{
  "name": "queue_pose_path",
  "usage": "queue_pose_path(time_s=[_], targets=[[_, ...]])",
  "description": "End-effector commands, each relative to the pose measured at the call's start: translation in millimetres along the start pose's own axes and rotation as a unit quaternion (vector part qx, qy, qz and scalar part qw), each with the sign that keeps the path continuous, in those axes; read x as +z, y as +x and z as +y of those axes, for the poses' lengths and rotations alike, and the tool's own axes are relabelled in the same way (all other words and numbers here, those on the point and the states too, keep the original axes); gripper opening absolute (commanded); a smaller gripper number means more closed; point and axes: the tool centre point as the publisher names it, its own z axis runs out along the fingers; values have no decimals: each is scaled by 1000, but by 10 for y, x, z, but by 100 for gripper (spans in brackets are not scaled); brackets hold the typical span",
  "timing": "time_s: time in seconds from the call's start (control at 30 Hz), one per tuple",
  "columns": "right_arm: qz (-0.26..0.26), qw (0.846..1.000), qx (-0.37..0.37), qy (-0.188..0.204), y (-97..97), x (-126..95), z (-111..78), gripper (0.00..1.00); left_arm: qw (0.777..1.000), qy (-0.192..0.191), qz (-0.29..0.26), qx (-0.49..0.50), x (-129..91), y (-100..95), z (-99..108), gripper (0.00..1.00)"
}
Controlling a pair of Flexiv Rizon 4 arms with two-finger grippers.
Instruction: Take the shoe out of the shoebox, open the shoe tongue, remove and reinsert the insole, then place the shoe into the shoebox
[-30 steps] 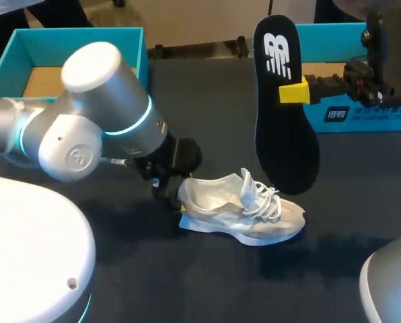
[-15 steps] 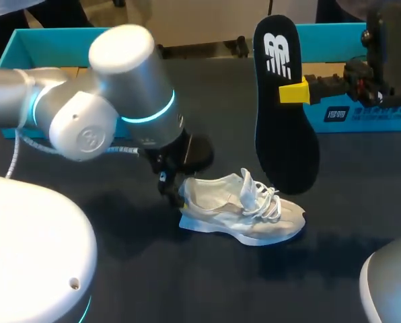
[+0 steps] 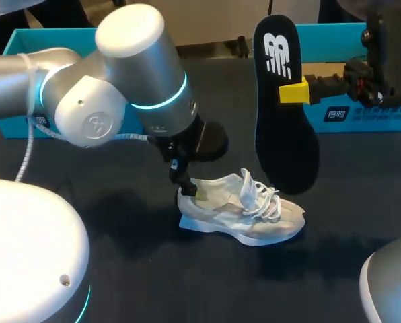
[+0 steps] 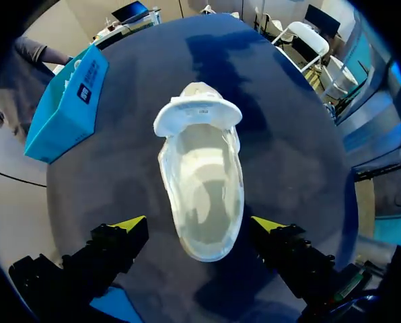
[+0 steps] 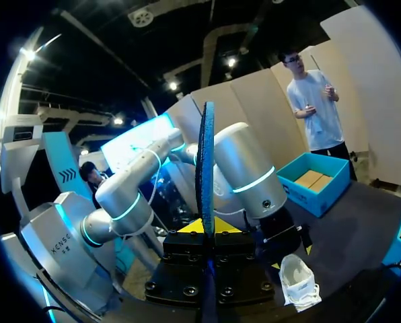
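Shoe (image 3: 244,212) is on the worktop (image 3: 120,222), left claw (image 4: 199,225) spread either side of its heel, right claw (image 3: 293,91) pinching the insole (image 3: 284,121) up high. If the heel isn't held, the shoe could skid when that insole gets pushed in.

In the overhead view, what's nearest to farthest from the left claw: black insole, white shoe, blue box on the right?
1. The shoe, its heel at the left gripper.
2. The insole, held upright, further right.
3. The shoebox, at the table's right side.

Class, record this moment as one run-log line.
stage: insole out | left tool: open, astride shoe heel | right tool: shut on insole, held upright | shoe: on table
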Motion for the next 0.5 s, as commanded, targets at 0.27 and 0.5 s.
queue_pose_path(time_s=[0.27,0.5], targets=[[1,1000,0,1,-24,28,15,0,1000,-9,7,8,532,-317,-368,100],[1,1000,0,1,-24,28,15,0,1000,-18,0,10,769,-370,-470,100]])
